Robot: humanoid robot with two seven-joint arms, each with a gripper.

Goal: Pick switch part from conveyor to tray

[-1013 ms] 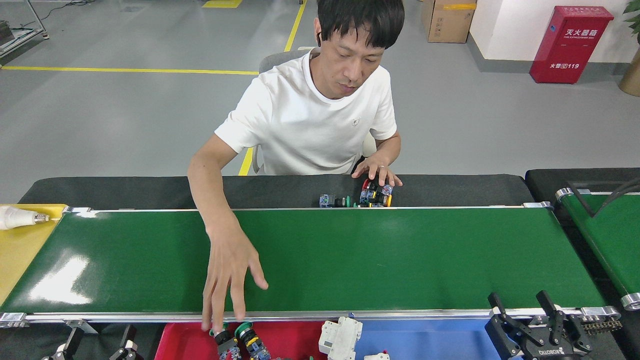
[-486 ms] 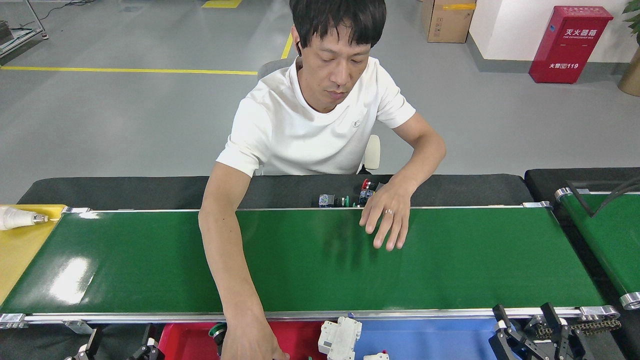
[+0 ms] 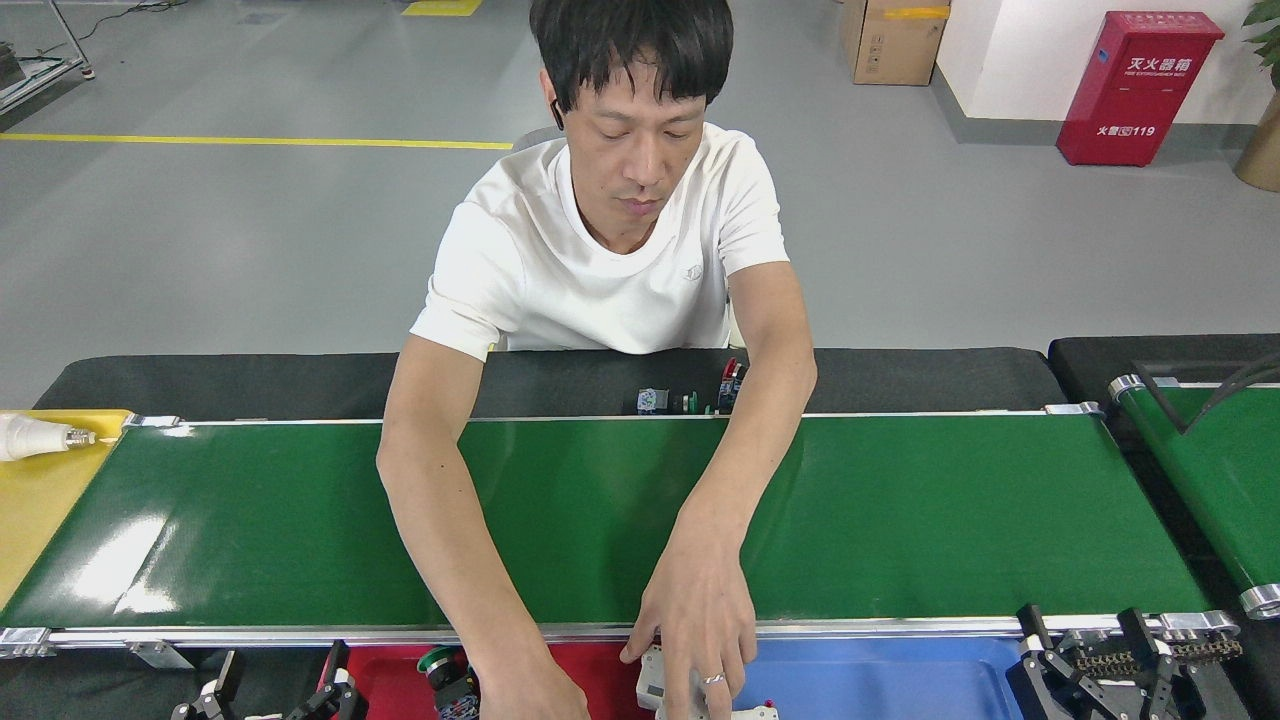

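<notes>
Conveyor point(image 3: 900, 520): belt surface bare; no switch part lies on it.
Switch parts point(image 3: 690, 398): small cluster on the black pad just beyond the conveyor's far rail.
Red tray point(image 3: 385, 680) and blue tray point(image 3: 880, 675): just below the conveyor's near rail.
Person point(image 3: 610, 250): leans across the conveyor, both hands down in the trays.
Left gripper point(image 3: 275, 690): below the near rail, fingers spread wide, empty.
Right gripper point(image 3: 1095, 650): near the conveyor's right end, fingers apart, empty.
Risk: either arm moving toward the trays could strike the person's hands.
</notes>
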